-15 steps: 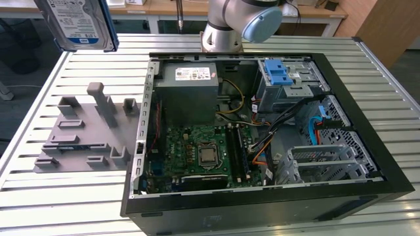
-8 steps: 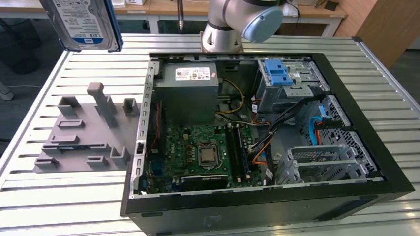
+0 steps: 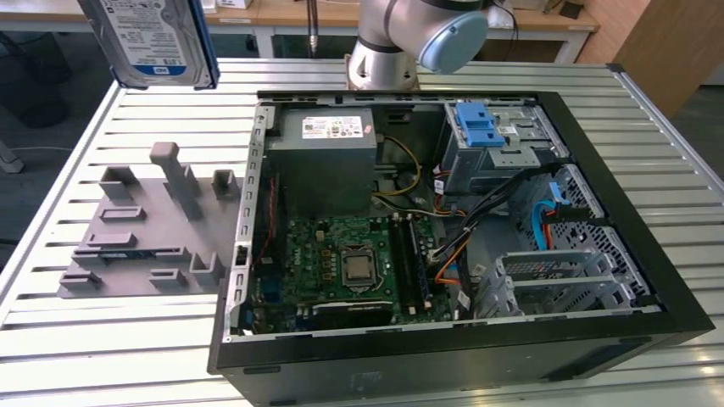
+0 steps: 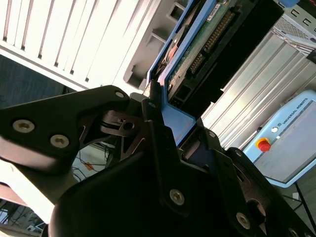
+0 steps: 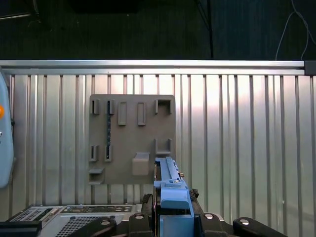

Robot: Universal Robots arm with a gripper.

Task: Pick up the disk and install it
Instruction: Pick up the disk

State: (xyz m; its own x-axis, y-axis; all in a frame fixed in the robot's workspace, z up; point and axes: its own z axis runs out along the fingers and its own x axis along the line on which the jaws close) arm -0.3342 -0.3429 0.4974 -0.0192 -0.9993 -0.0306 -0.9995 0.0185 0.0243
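The disk [image 3: 147, 38], silver with a blue-and-white label and blue side rails, hangs upright high above the table's far corner on the exterior view's left. It is well above the grey holder [image 3: 147, 229]. My gripper [image 5: 172, 198] is shut on the disk [image 5: 169, 180], which is seen edge-on with its blue rail between the black fingers [image 5: 147, 201]. In the second wrist view the gripper [image 4: 175, 121] clamps the disk [image 4: 197, 47], whose green circuit board and blue rail show. The open computer case [image 3: 453, 220] lies on the table with its drive bay and blue latch [image 3: 481, 127] at the far side.
The arm's base [image 3: 385, 51] stands behind the case. Inside the case are a grey power supply [image 3: 328, 144], a motherboard [image 3: 351, 263], cables and a metal cage [image 3: 565, 275]. The slatted metal table [image 5: 237, 128] ends at a rail [image 5: 148, 64]. A control pendant [image 4: 291, 138] lies nearby.
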